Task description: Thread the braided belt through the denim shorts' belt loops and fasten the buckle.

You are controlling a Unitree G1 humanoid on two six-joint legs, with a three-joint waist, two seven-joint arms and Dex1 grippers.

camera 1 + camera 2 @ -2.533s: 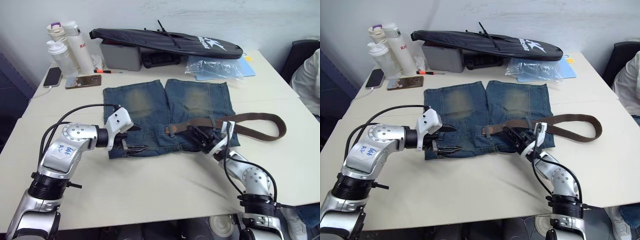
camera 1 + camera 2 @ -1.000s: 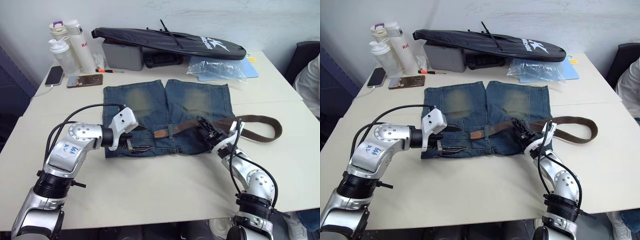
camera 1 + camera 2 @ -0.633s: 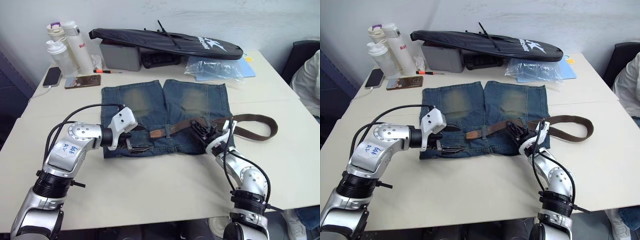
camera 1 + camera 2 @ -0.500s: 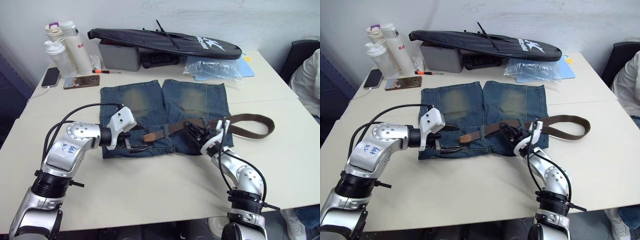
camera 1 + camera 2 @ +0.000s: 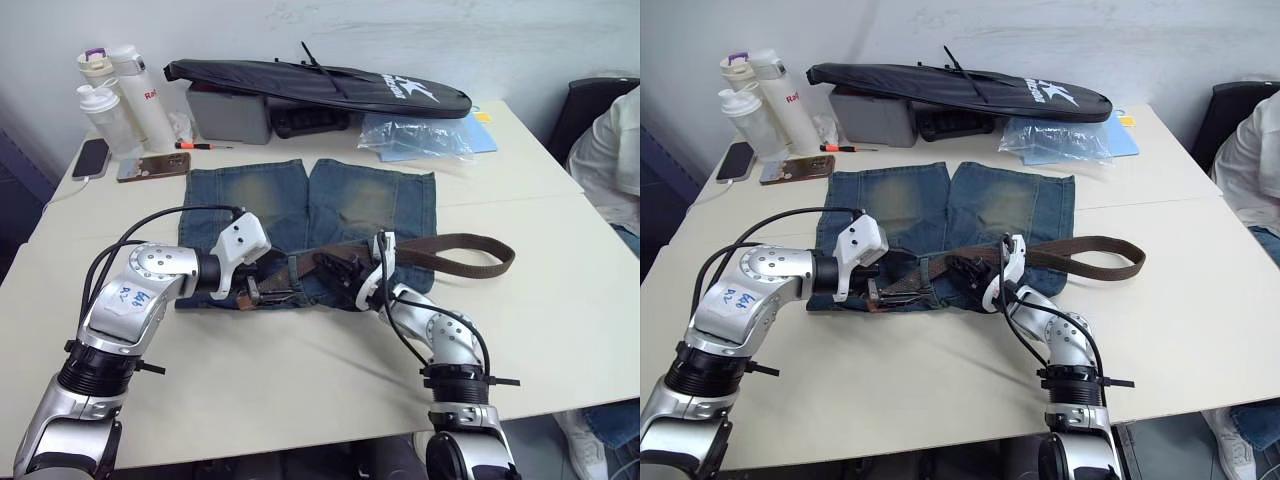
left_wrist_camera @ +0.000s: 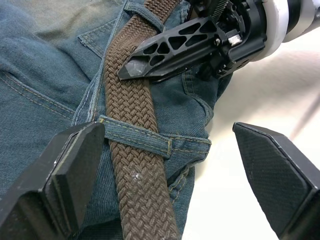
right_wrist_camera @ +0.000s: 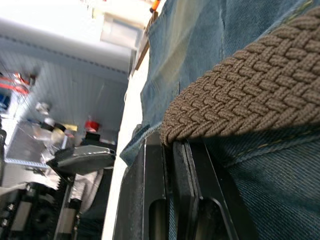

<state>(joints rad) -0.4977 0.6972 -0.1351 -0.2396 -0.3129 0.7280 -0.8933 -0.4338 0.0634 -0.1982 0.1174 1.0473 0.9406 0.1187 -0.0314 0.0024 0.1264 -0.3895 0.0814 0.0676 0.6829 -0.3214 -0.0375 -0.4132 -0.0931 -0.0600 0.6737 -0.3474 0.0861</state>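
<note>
The braided belt [image 5: 440, 245] lies along the waistband of the denim shorts [image 5: 335, 205], which are spread flat at the centre of the frame on the counter [image 5: 300, 400]. In the left wrist view the woven strap passes under one of the belt loops [image 6: 150, 140], a strip of blue denim crossing over it. To the right of the shorts the belt's free length curls into a flat loop on the bare counter. The buckle is hard to make out; it may sit near the left tool, but the head views do not settle it.

The right tool [image 5: 335, 270] sits at the middle of the waistband with its two black fingers pressed together on the strap, the braid pinched between them in the right wrist view. The left tool [image 5: 268, 290] rests at the shorts' lower left corner, its fingers [image 6: 55, 180] spread wide on either side of the belt and loop, gripping nothing.

Along the top of the frame lie a long black bag [image 5: 320, 82], a grey box [image 5: 228, 112] under it and a clear plastic bag [image 5: 415, 135]. At upper left stand bottles [image 5: 115, 90], with two phones [image 5: 152, 166] beside them.
</note>
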